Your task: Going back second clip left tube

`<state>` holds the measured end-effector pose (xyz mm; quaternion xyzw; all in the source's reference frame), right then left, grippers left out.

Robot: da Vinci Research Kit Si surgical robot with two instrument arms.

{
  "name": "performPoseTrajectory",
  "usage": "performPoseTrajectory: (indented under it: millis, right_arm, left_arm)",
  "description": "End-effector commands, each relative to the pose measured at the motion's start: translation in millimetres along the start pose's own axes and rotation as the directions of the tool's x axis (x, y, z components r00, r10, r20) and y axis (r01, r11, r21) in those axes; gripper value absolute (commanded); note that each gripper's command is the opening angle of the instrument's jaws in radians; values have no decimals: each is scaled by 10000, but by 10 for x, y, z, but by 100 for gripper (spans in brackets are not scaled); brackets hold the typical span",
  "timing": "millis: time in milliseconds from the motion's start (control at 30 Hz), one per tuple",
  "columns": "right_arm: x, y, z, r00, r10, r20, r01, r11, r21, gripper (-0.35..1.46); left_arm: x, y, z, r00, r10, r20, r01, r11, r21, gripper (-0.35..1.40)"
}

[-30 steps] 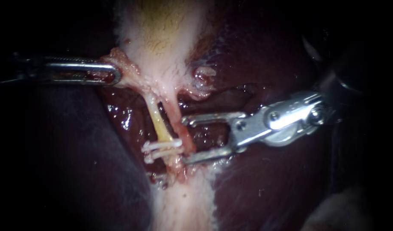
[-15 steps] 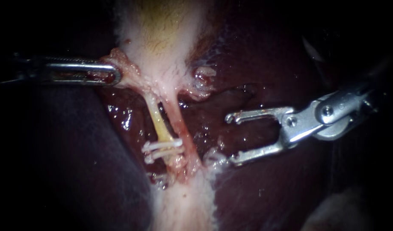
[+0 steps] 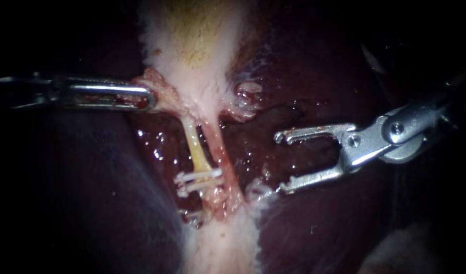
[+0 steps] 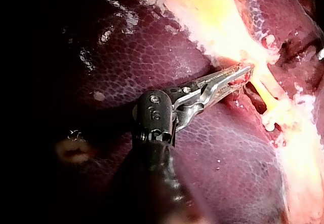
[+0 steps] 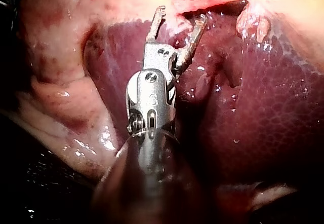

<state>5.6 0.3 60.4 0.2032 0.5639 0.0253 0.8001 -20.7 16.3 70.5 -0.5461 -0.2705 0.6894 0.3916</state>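
Note:
Two tubes run down from the pale gallbladder point(image 3: 197, 45). The yellowish left tube point(image 3: 196, 149) carries two white clips point(image 3: 198, 176), one just below the other. The pinkish right tube point(image 3: 221, 147) lies beside it. My left instrument point(image 3: 150, 97) is shut on a flap of gallbladder tissue at the neck; in the left wrist view its jaws point(image 4: 238, 76) pinch that tissue next to the tube point(image 4: 266, 93). My right instrument point(image 3: 282, 163) stands open to the right of both tubes, holding nothing. In its own wrist view its jaws point(image 5: 181, 15) gape just short of the pale tissue.
Dark red liver point(image 3: 319, 66) surrounds the tubes and lies wet under the right instrument point(image 5: 263, 112). A pale band of tissue point(image 3: 222, 238) continues below the clips. A small whitish nub point(image 3: 245, 91) sits on the liver right of the gallbladder neck.
My right instrument has drawn back to the right, away from the tubes, its jaws still open. The left instrument keeps its hold. The whole scene has shifted slightly in the endoscope view.

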Motion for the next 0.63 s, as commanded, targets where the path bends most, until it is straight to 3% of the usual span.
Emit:
performPoseTrajectory:
  millis: [33,300,467,633]
  right_arm:
    - [0,0,-1,10000,6,4,-5,10000,-6,50]
    - [4,0,-2,10000,31,2,-31,10000,-17,50]
    - [4,0,-2,10000,35,2,-35,10000,-22,50]
    - [4,0,-2,10000,40,2,-40,10000,-26,50]
  left_arm:
    - [-3,-2,5,10000,10,43,-10,10000,17,-35]
    - [-24,-29,40,9994,160,296,-163,9998,120,-35]
    - [-32,-41,45,9988,273,414,-280,9995,156,-35]
    - [-31,-42,44,9988,271,418,-277,9995,142,-35]
